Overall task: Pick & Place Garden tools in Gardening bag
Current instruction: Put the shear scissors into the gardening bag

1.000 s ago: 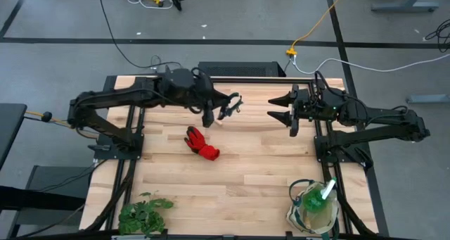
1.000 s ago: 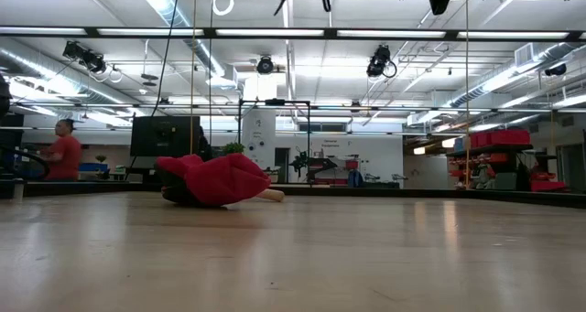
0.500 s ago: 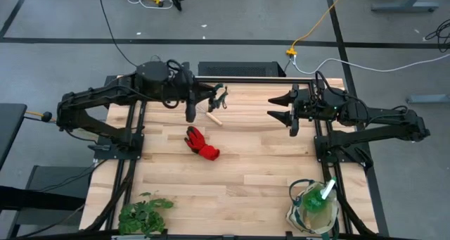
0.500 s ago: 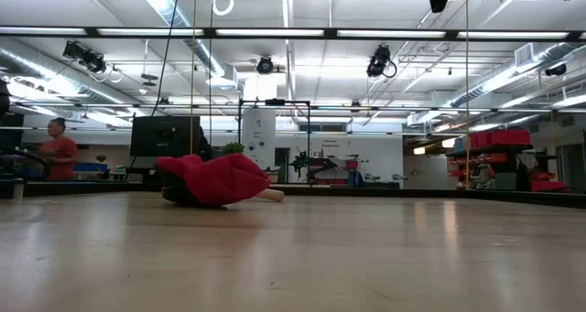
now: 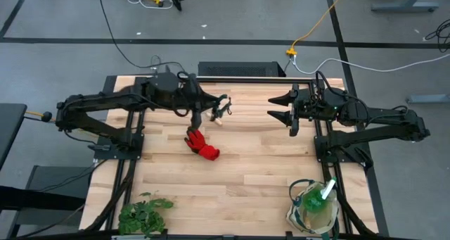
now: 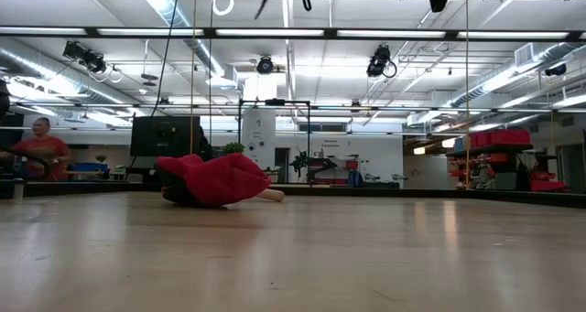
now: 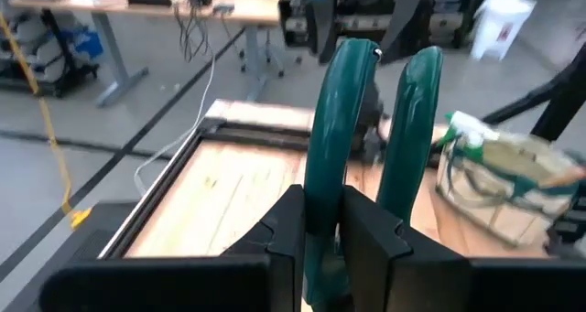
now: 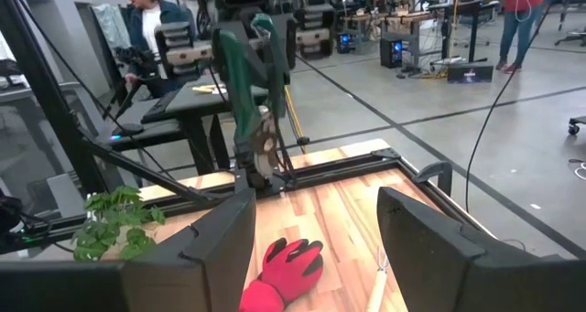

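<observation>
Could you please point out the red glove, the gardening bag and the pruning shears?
red glove (image 5: 202, 146): high view, its palm.
gardening bag (image 5: 292, 213): high view, its rim.
pruning shears (image 7: 341, 111): left wrist view, one green handle, held in the left tool.

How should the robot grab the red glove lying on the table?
Probably best from straight above, pinching the bunched middle of the red glove. It lies flat and soft on the table, so there is no handle, and the low view shows its middle humped up, giving fingers something to close on. The open right gripper is free; the left gripper already holds the green-handled shears.
</observation>
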Robot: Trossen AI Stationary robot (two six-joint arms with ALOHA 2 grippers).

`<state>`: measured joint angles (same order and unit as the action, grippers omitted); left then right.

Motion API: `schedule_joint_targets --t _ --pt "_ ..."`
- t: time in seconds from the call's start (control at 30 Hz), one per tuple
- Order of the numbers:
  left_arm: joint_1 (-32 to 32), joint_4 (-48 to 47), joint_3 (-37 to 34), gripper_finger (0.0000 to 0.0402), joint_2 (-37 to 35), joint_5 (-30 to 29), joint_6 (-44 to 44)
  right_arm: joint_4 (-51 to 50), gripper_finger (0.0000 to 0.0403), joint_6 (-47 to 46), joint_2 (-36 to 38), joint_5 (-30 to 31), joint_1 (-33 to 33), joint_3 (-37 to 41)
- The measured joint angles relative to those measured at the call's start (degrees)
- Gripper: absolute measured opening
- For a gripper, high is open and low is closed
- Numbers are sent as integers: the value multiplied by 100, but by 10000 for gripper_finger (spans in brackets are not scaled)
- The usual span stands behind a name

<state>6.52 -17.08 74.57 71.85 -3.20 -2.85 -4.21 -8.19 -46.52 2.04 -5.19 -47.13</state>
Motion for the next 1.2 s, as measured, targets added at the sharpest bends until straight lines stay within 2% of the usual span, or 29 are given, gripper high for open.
schedule_joint_targets --t 0.3,0.6,0.97,1.2 --pt "21 1919 -1197 57 -57 100 -77 18 230 -37 0 -15 0 0" --pt "230 3383 -1889 57 -57 343 -298 138 230 -37 0 -131 0 0" --pt "308 3517 -1889 57 -57 255 -298 162 230 -33 0 -153 -2 0" --pt "306 3520 -1889 57 -57 -595 -271 164 230 -33 0 -149 0 0"
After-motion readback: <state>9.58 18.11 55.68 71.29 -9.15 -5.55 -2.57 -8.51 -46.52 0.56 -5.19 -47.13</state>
